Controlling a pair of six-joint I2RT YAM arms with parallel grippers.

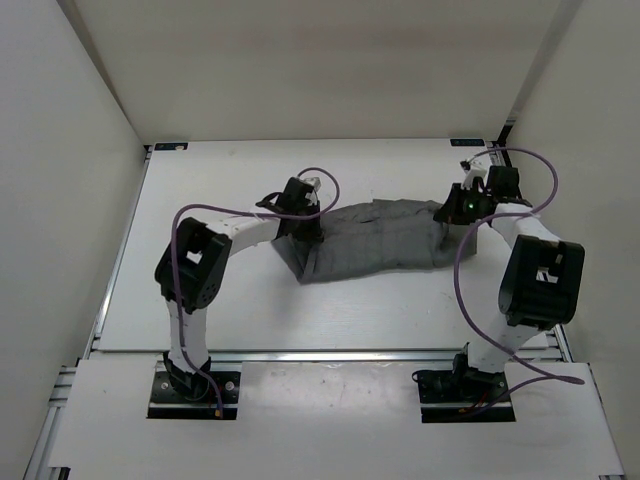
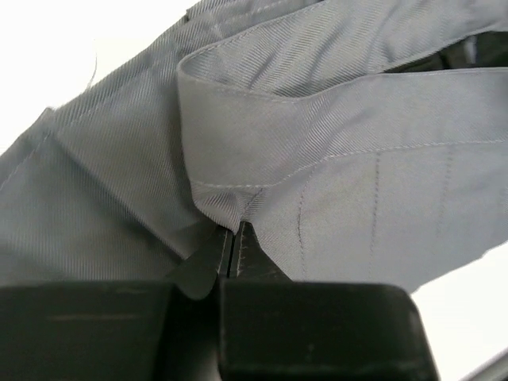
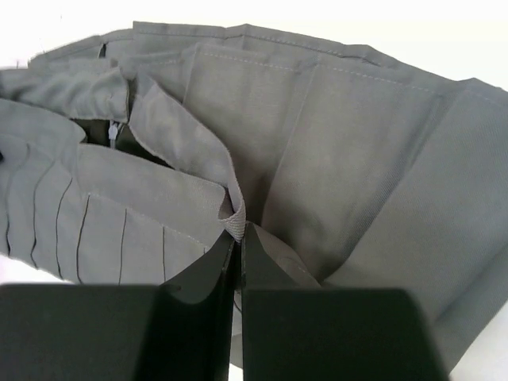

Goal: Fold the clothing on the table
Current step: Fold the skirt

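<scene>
The grey clothing (image 1: 372, 243) lies stretched across the middle of the white table (image 1: 230, 310), between my two arms. My left gripper (image 1: 299, 226) is at the garment's left end. In the left wrist view that gripper (image 2: 231, 234) is shut on a folded hem corner of the clothing (image 2: 333, 175). My right gripper (image 1: 450, 212) is at the right end. Seen from the right wrist, it (image 3: 239, 235) pinches a small loop of the clothing (image 3: 333, 151) at a seam. A zipper (image 3: 115, 135) shows at the upper left of that view.
Pale walls enclose the table on the left, back and right. Silver rails (image 1: 330, 352) run along the near edge by the arm bases. Purple cables (image 1: 465, 280) loop over both arms.
</scene>
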